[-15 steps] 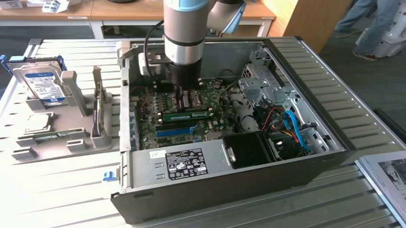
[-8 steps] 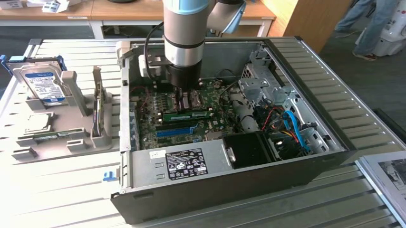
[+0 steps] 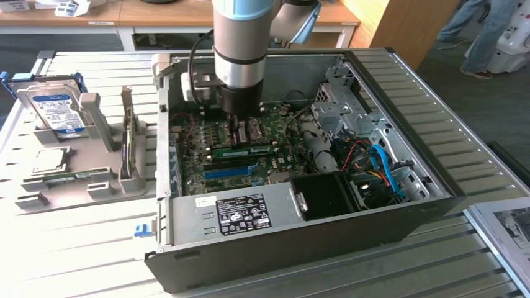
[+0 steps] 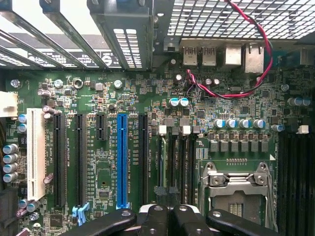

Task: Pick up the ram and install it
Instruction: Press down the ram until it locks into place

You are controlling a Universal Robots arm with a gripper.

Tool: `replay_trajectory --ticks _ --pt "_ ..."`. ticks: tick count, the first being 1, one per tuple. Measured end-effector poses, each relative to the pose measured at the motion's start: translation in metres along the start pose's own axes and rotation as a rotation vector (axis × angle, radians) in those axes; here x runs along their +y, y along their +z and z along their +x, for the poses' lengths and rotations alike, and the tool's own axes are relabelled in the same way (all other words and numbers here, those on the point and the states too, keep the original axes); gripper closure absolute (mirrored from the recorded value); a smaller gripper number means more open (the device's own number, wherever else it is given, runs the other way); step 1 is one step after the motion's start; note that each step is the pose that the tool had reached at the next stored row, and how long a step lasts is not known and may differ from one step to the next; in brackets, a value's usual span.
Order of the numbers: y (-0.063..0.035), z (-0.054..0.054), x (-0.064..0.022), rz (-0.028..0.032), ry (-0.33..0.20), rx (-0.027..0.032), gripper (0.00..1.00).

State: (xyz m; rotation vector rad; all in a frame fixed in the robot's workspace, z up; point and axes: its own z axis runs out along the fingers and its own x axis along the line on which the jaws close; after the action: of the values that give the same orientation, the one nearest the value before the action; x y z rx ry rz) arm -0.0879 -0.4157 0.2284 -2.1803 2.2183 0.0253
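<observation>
Tool [image 4: 165,216] closed, empty, low over motherboard [image 4: 108,93] inside case [image 3: 431,180]; ram [image 3: 246,151] seated in its slot.

You cannot see everything in the exterior view: the arm [image 3: 240,43] runs off the top edge and the wrist hides the board below it. The print on the power supply label [image 3: 241,213] is too small to read. The person [image 3: 488,31] is cropped at the top.

Behind the slatted metal workbench [image 3: 463,118] stood wooden desks [image 3: 166,15] (pale tops, white frames); dark carpet [image 3: 480,105] lay beyond its far corner.
</observation>
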Motion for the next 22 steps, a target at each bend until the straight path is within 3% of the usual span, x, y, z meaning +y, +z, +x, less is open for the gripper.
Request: replay_trajectory --ticks 22 --pt "0.0031 0.0001 0.0000 0.0000 0.000 0.0000 0.90"
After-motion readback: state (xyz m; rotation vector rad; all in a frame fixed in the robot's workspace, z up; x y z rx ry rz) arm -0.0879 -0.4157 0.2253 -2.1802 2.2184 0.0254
